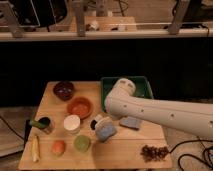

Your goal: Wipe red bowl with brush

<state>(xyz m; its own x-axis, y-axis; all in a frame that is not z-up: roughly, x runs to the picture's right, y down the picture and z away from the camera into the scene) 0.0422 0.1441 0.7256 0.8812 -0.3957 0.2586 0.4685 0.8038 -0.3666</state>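
The red bowl sits on the wooden table, left of centre, orange-red with a lighter inside. My gripper is at the end of the big white arm, well above the table, just right of and in front of the bowl. A small dark patch with a pale piece beside it shows at the gripper's left tip; I cannot tell whether this is the brush. No other brush shows on the table.
A dark maroon bowl stands behind the red bowl. A green tray is at the back. A white cup, green cup, orange fruit, yellowish stick, dark can, blue-grey sponge and dried fruit lie around.
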